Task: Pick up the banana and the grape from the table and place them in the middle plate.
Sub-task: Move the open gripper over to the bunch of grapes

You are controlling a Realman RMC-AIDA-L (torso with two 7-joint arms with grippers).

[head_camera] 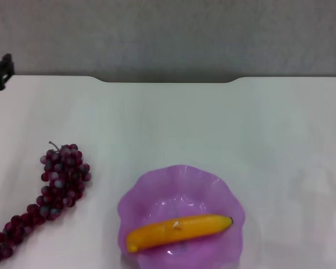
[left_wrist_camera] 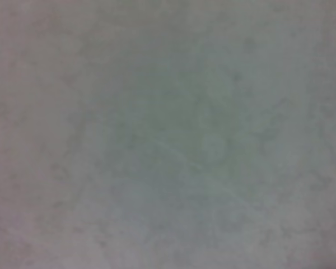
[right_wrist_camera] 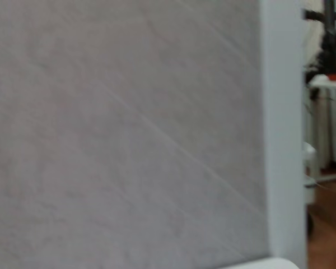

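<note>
Fingers of both arms are part open; one banana (head_camera: 179,231) lies in one middle plate (head_camera: 151,190), one grape (head_camera: 56,190) bunch beside it.

Middle plate (head_camera: 135,196) near rim cut by frame edge; grape (head_camera: 47,196) tail clipped.

Setting appears to be a lab or test room, not a home. A plain white table (head_camera: 213,123) with a notched far edge stands against a bare grey wall (head_camera: 168,33). The only items on it are staged props: a banana (head_camera: 179,231) lying in a light-purple scalloped plate (head_camera: 157,190), and a bunch of grapes (head_camera: 56,185) to the left. The left gripper's black fingertips show at the far left edge. The right wrist view shows equipment stands (right_wrist_camera: 327,33) and a wood-toned floor (right_wrist_camera: 330,235) beyond a white panel (right_wrist_camera: 283,140).
</note>
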